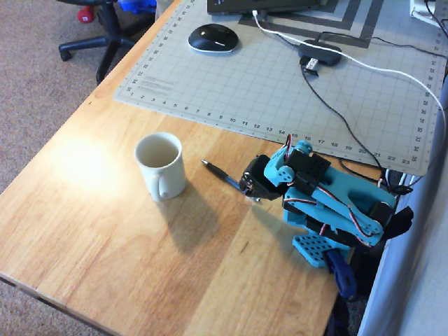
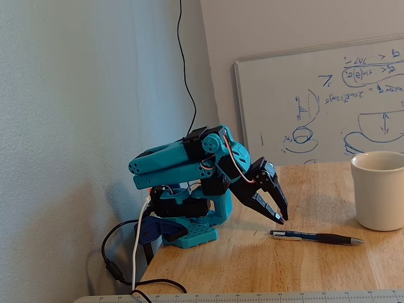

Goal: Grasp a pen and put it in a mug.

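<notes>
Slim dark blue-black ballpoint pen w/ silvery tip lies flat on the wooden tabletop, not yet picked up. In the overhead view its long axis runs from about 10 o'clock (tip end, toward the mug) to 4 o'clock, where the rear end disappears under the arm's black claw. Plain cream-white ceramic mug stands upright at roughly 9 o'clock from the pen, near but apart from it, handle turned toward 6 o'clock, nothing inside.

Teal-and-black two-finger gripper is folded down low in front of the arm's base. In the fixed view the fingertips hang just above the pen's rear end, apart from it by a small gap, nothing btwn the fingers. Jaws look nearly closed, only a thin slit showing; holding nothing. Overhead view hides the fingers under the wrist, so no second check there.

Key relation for the next move: pen lies straight out from the claw, rest of the barrel reaching away at 10 o'clock in the overhead view (3 o'clock in the fixed view, toward the mug). Fingertips sit over the very end of the barrel, not its middle. Judgement: claw likely needs to open wider and shift fwd along the barrel before dropping, else the grab lands on the end and the pen may tip or swing. Can't tell if the fingers straddle the barrel crosswise.

Grey cutting mat, black computer mouse and cables sit at 12 o'clock, well clear.
</notes>
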